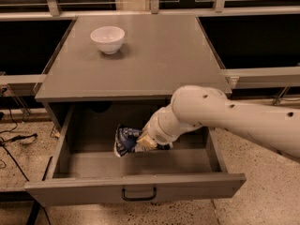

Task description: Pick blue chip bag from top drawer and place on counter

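flat smooth grey square counter on top of grey cabinet, small white round bowl upright on it near back left corner, gripper below counter level, inside open grey metal top drawer, against crinkly dark blue chip bag
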Available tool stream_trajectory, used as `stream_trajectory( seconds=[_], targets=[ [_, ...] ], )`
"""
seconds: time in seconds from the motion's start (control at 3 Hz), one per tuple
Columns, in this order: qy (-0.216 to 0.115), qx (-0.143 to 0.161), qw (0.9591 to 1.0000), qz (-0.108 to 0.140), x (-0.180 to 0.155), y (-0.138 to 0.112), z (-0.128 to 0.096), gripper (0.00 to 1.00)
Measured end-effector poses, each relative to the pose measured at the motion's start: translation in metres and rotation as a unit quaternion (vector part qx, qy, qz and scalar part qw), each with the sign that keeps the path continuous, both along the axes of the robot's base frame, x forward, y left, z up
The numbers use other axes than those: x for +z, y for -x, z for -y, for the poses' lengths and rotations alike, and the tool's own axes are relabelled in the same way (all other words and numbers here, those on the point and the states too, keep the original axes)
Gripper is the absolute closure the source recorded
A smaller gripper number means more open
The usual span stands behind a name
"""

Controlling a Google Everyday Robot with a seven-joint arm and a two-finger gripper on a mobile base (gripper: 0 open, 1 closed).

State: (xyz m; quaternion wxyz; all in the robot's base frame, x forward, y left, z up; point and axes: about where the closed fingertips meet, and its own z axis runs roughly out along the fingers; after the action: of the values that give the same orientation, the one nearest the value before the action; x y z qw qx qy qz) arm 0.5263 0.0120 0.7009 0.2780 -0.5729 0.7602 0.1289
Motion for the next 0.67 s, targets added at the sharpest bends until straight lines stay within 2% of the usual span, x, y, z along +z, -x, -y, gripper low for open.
stream_trajectory(
  seconds=[0.33,0.67],
  targets=[
    [0.029,0.01,0.9995,0.007,0.0567,0.0053,0.0071,1.0],
    [0.031,0.015,0.9994,0.007,0.0651,0.0062,0.0054,1.0]
  ],
)
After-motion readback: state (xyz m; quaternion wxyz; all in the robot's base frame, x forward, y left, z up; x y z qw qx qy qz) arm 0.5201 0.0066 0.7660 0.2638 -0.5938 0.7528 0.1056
